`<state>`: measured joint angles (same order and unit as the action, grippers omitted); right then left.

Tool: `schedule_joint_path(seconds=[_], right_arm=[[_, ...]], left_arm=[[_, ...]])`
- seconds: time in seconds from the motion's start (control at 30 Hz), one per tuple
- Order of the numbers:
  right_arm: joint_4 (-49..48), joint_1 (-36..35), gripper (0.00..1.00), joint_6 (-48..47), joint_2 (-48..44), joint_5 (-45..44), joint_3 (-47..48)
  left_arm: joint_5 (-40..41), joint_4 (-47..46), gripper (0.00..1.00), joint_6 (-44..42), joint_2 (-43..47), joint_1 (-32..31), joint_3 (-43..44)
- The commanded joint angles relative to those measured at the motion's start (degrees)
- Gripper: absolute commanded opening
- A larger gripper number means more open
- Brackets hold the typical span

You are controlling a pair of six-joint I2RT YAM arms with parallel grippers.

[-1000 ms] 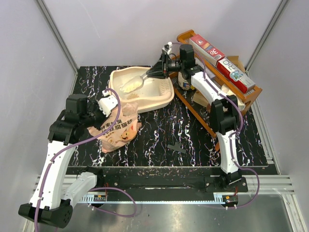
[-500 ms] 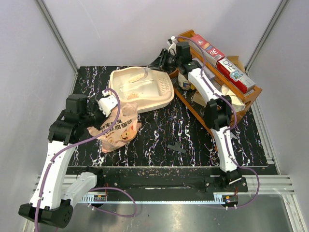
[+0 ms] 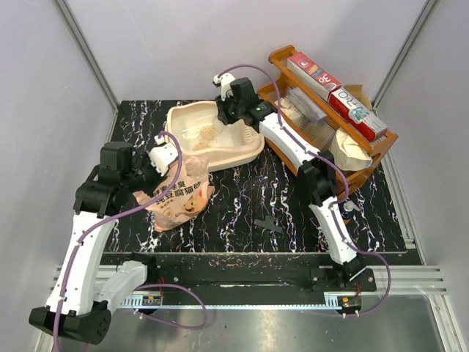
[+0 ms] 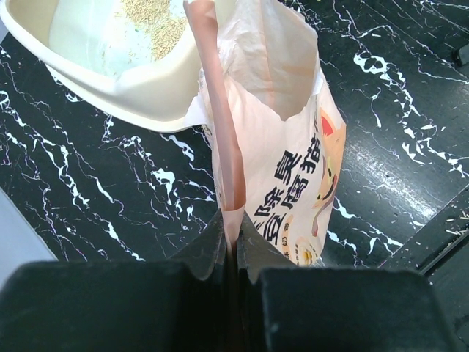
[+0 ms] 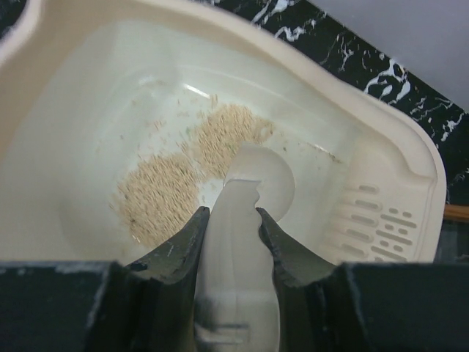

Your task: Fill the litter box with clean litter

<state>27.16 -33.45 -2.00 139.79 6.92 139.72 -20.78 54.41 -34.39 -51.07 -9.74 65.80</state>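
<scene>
The cream litter box (image 3: pixel 245 150) lies at the back middle of the table, its slotted grille (image 5: pixel 375 220) at the right end. Two small piles of tan clean litter (image 5: pixel 155 196) lie on its floor; litter also shows in the left wrist view (image 4: pixel 154 15). My right gripper (image 5: pixel 231 213) is shut on a cream plastic scoop (image 5: pixel 258 176), which hangs just above the piles. In the top view the right gripper (image 3: pixel 229 110) is over the box's far side. My left gripper (image 4: pixel 230 218) is shut on the top edge of the pink-orange litter bag (image 4: pixel 293 147), which stands open beside the box (image 4: pixel 132 99).
A brown wooden rack (image 3: pixel 381 143) with red and white cartons stands right of the litter box. A pale bowl-shaped item (image 3: pixel 350 154) rests in it. A small black clip (image 3: pixel 268 224) lies on the dark marbled table (image 3: pixel 242 191) in front.
My right gripper has turned the scoop over and swung left across the litter box. The litter that was in the scoop now lies in the box. The left arm and bag have not moved.
</scene>
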Motion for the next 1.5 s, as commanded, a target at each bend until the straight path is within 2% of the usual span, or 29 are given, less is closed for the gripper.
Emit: schedule_joint_path(seconds=[0.0,0.13,0.27,0.37,0.43,0.57,0.6,0.73,0.93,1.13,1.27,1.4,1.47], right_arm=[[-0.26,1.11,0.0,-14.16,-8.56,-0.69,-4.97],[-0.35,1.02,0.0,-19.35,-13.56,2.66,-9.11],[1.84,1.11,0.0,-18.48,-17.17,2.04,-8.59],[5.26,1.11,0.0,-14.46,-20.16,3.97,-6.23],[11.03,1.55,0.0,-12.51,-21.57,12.3,-2.11],[17.4,1.64,0.0,-8.9,-24.55,28.81,-0.06],[18.01,1.64,0.0,-8.55,-25.61,36.95,-0.41],[20.29,1.2,0.0,-6.26,-25.88,48.17,-0.33],[29.7,-1.08,0.0,-15.65,-23.77,50.12,1.17],[35.07,-3.19,0.0,-24.44,-21.22,46.79,1.08],[34.02,-5.82,0.0,-26.12,-17.46,43.98,2.3],[34.8,-8.55,0.0,-24.38,-12.88,41.87,8.88],[35.42,-9.87,0.0,-23.14,-11.3,37.06,10.3]], left_arm=[[-3.92,-6.25,0.0,0.99,1.93,0.16,0.74],[-4.19,-8.53,0.0,1.43,3.78,0.07,-1.2],[-4.71,-8.97,0.0,2.75,4.22,0.07,-1.46],[-4.8,-9.15,0.0,4.15,4.57,0.07,-1.38],[-4.8,-9.85,0.0,4.86,4.66,0.07,-1.55],[-4.36,-11.43,0.0,6.35,5.01,0.07,-2.08],[-4.36,-11.7,0.0,6.44,4.93,0.16,-2.34],[-4.19,-12.23,0.0,6.62,5.19,0.07,-2.87],[-4.19,-12.31,0.0,6.79,5.19,0.25,-2.43],[-4.27,-12.31,0.0,7.14,5.45,0.42,-2.17],[-5.33,-12.31,0.0,7.41,5.63,0.42,-2.43],[-6.21,-12.31,0.0,7.67,5.37,0.42,-1.99],[-6.73,-12.31,0.0,8.02,5.19,0.42,-1.38]])
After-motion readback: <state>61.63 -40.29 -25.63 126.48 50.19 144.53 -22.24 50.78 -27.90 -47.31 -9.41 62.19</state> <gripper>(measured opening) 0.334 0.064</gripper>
